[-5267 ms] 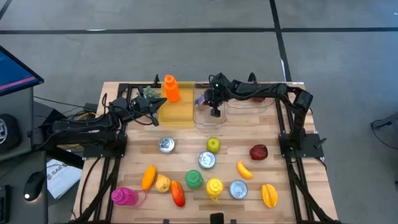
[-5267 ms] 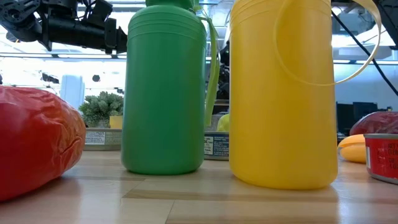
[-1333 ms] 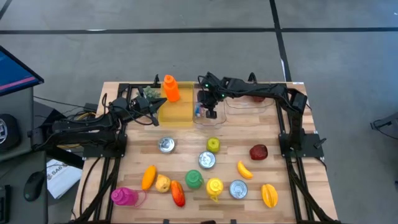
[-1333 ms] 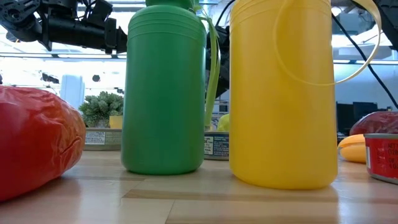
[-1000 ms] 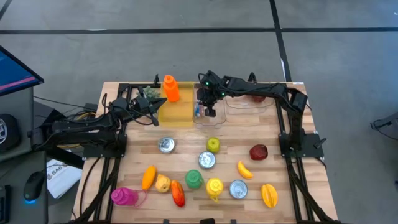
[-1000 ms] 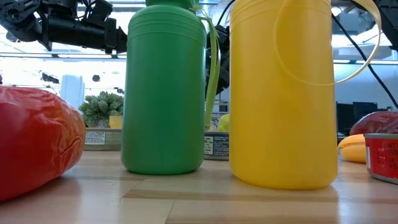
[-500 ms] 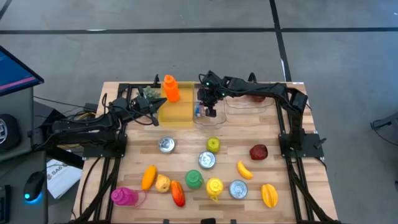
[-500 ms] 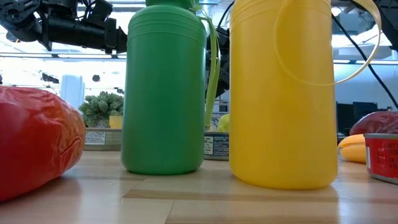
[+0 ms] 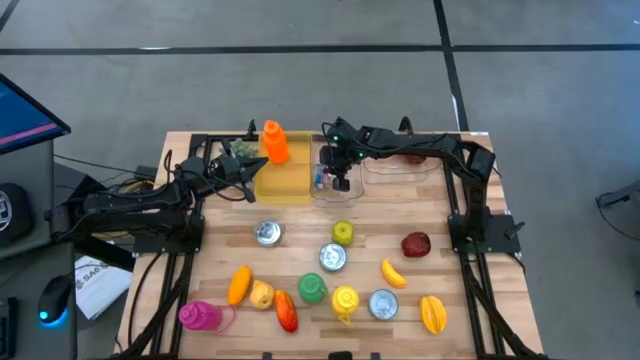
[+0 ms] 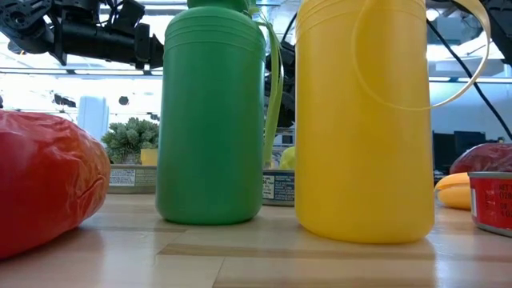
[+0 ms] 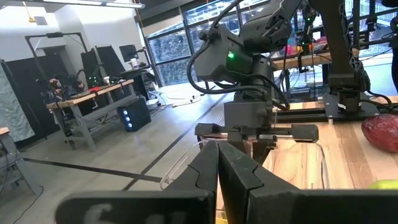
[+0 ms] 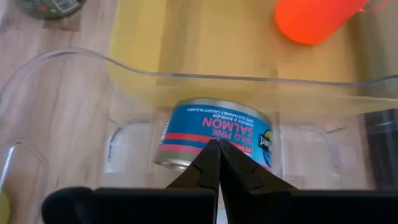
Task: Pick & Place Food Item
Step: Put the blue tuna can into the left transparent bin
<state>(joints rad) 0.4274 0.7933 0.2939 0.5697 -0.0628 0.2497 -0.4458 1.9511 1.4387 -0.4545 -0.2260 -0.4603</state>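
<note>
A blue-labelled salmon can (image 12: 214, 134) lies inside the clear bin (image 9: 328, 192) at the table's far middle, and it also shows in the high view (image 9: 321, 179). My right gripper (image 9: 341, 183) hangs over that bin, slanting down, with its shut fingers (image 12: 219, 149) pointing at the can's side. My left gripper (image 9: 250, 189) waits shut and level beside the yellow bin (image 9: 285, 182), and its own wrist view shows its shut fingers (image 11: 217, 163). An orange bottle (image 9: 275, 142) stands in the yellow bin. My right gripper has its shut fingertips (image 12: 211, 155) in front of the can's labelled side (image 12: 205, 138), coming from above at a slant. I cannot tell whether they touch the can. The can rests on the bin's floor.
Three silver cans (image 9: 268, 233), a green apple (image 9: 343, 233), a banana (image 9: 392, 272), peppers (image 9: 432, 313) and small bottles (image 9: 312, 289) are spread over the near half. A second clear bin (image 9: 405, 172) stands far right. Green (image 10: 212, 120) and yellow bottles (image 10: 364, 120) fill the low view.
</note>
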